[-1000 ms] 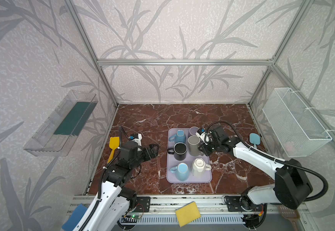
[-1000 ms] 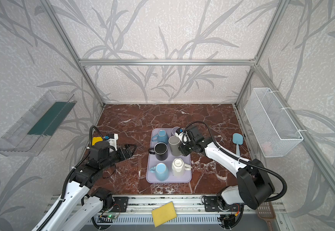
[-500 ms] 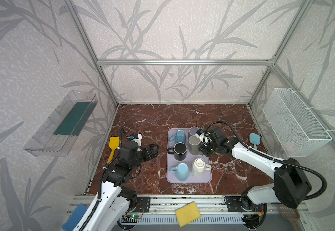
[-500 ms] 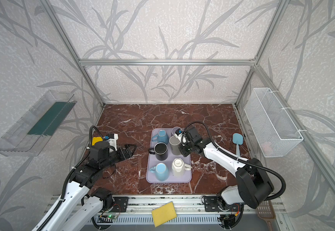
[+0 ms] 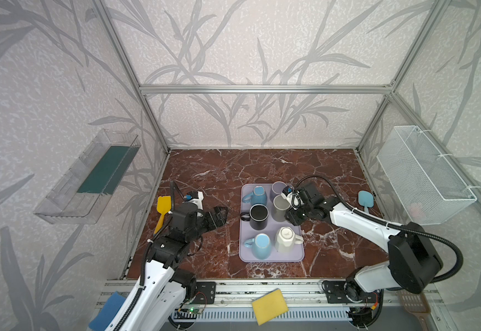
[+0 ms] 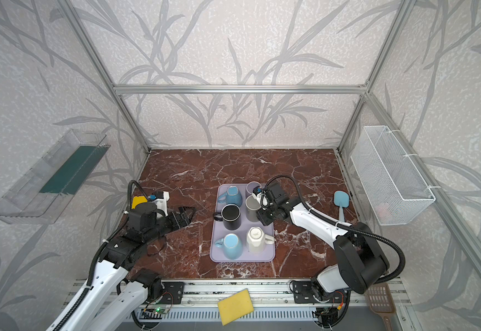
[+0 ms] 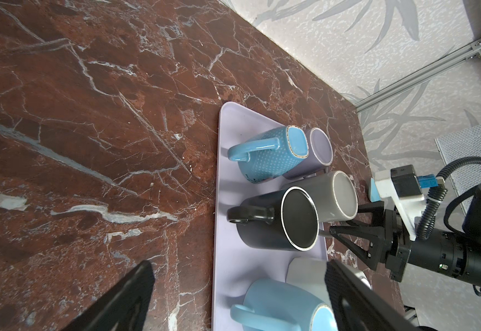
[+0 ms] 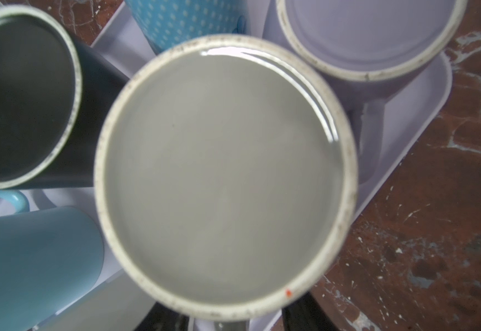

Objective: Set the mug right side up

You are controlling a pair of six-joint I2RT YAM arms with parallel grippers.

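Mug [image 5: 281, 205], grey: stands base up on lavender tray [image 5: 272, 258], middle row, right side, just beside black mug [image 5: 259, 215], also base up. Points its handle at right gripper [image 5: 290, 218]. Jaws partway apart, one each side of that handle. Per right wrist view, strip of tray showing between handle and one finger, so not clamped. Left gripper [image 5: 220, 215]: spread wide, holding nothing, over table [image 5: 205, 172] left of tray.

Rest of tray: lavender mug [image 5: 278, 187] and dotted blue mug [image 5: 258, 193] in back row, both base up. Light blue mug [image 5: 261, 245] and white mug [image 5: 286, 238] in front row, white one base up.

Table: red-brown marble look, white veins. Yellow spatula [image 5: 163, 206] near left edge beside left arm. Light blue spatula [image 5: 365, 199] near right edge.

Room: aluminium frame [image 5: 262, 88], leaf-print wall panels on three sides. Clear bin [image 5: 90, 177] with dark green panel inside on left wall. White wire basket [image 5: 423, 174] on right wall. Yellow sponge [image 5: 269, 306] and blue sponge [image 5: 101, 315] on front rail by arm bases.
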